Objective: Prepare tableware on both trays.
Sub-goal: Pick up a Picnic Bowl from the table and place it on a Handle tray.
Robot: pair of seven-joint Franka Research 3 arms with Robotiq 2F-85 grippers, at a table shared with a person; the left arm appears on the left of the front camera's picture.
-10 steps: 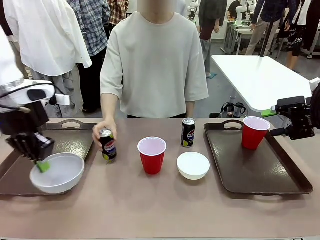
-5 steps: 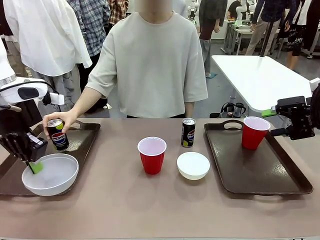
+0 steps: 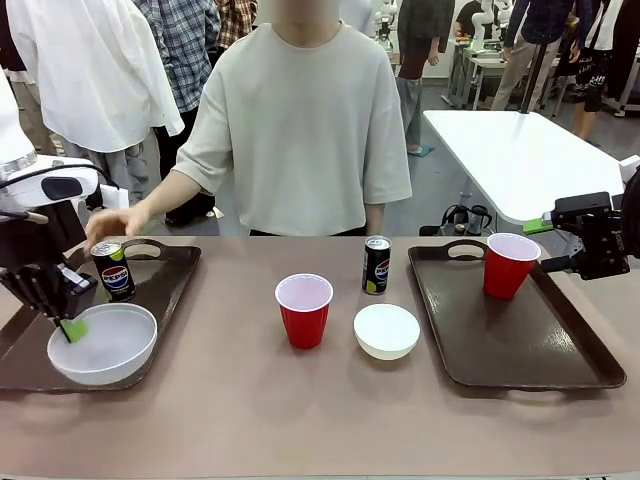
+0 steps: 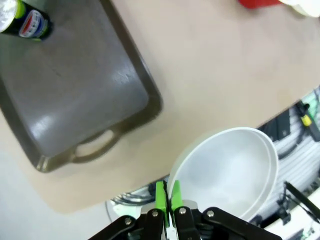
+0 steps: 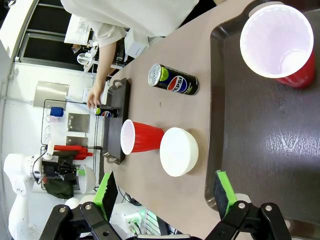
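Within the last second the person's hand [image 3: 112,225] has carried one black can [image 3: 113,270] across the table [image 3: 300,420]. It now stands upright at the far end of the left tray [image 3: 165,285], just beyond the left gripper [image 3: 68,325], with the hand resting on its top. That gripper's jaws are pinched narrow on the rim of a white bowl [image 3: 105,345], and in the same second it has moved the bowl only slightly. The right gripper [image 5: 164,192] has not moved. Its jaws stand wide with nothing between them, just beside the red cup [image 3: 510,265] standing on the right tray [image 3: 520,340].

We judge the left tray now to lack only a cup, while the right tray has only its cup. The second red cup [image 3: 304,310], second bowl [image 3: 387,330] and second can [image 3: 376,265] wait on the table between the two grippers, well apart from both.

We cannot tell whether the held bowl rests on the tray or hangs just above it; the left wrist view suggests it is off the surface. We also cannot tell whether the hand has let go of the can. The left tray's near part is partly hidden behind the bowl in the front view. In the front view the right gripper's fingertips are hard to make out.
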